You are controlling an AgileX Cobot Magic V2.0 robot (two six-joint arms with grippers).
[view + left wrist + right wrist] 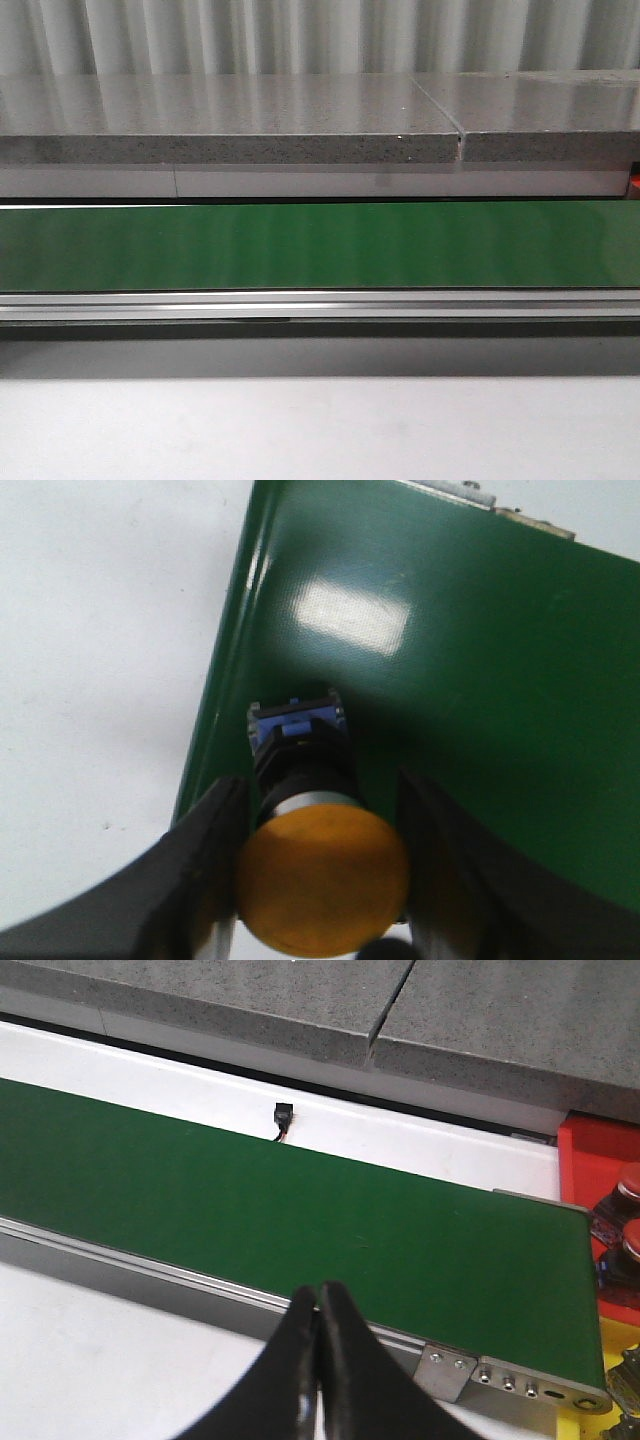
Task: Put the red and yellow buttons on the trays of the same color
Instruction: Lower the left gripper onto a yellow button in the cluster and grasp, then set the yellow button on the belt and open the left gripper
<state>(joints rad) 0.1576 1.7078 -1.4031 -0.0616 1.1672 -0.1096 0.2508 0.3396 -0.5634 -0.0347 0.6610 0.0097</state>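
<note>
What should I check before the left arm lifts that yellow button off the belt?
1. Yellow button sits between the left fingers: ok.
2. Fingers pressing on the button: cannot tell; the view cuts off the contact.
3. Button resting on the green belt: ok.
4. Right gripper shut and empty: ok.
5. Red tray at the belt's end, red buttons in it: ok.
6. Yellow tray: cannot tell; only a yellow sliver shows.
</note>
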